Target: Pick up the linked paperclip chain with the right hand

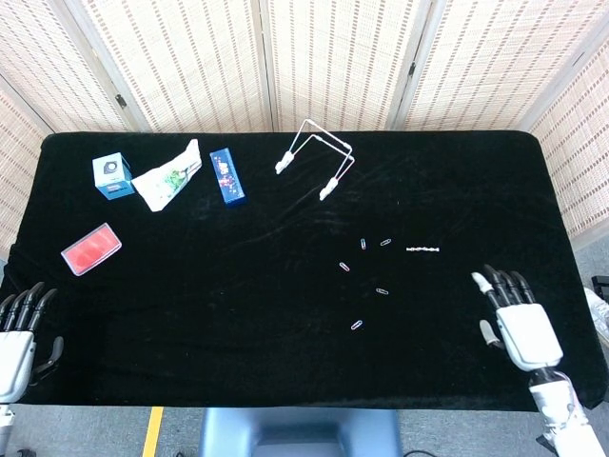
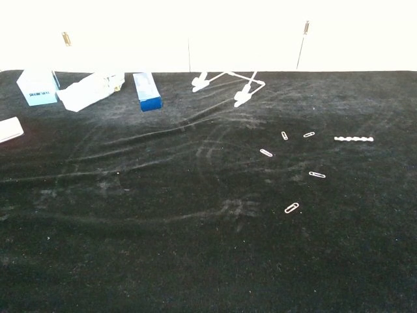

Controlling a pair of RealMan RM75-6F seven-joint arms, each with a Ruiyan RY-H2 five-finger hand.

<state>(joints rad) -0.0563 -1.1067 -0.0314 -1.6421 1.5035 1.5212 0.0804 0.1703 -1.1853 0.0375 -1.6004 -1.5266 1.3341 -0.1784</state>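
On the black tablecloth (image 1: 238,286), right of the loose paperclips (image 1: 366,271), the linked paperclip chain (image 1: 422,249) is lying flat, looking light and floppy, probably best pinched mid-chain, while the right hand (image 1: 514,319) is being held open nearby.

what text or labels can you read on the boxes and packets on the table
None can be read in full.
Light blue box: a dark line of print on its front, too blurred to read.
Dark blue box: coloured graphics on top, print too small to read.
White packet: green and red marks, no legible words.
Red packet: no lettering can be made out.
Paperclip chain: carries no text.
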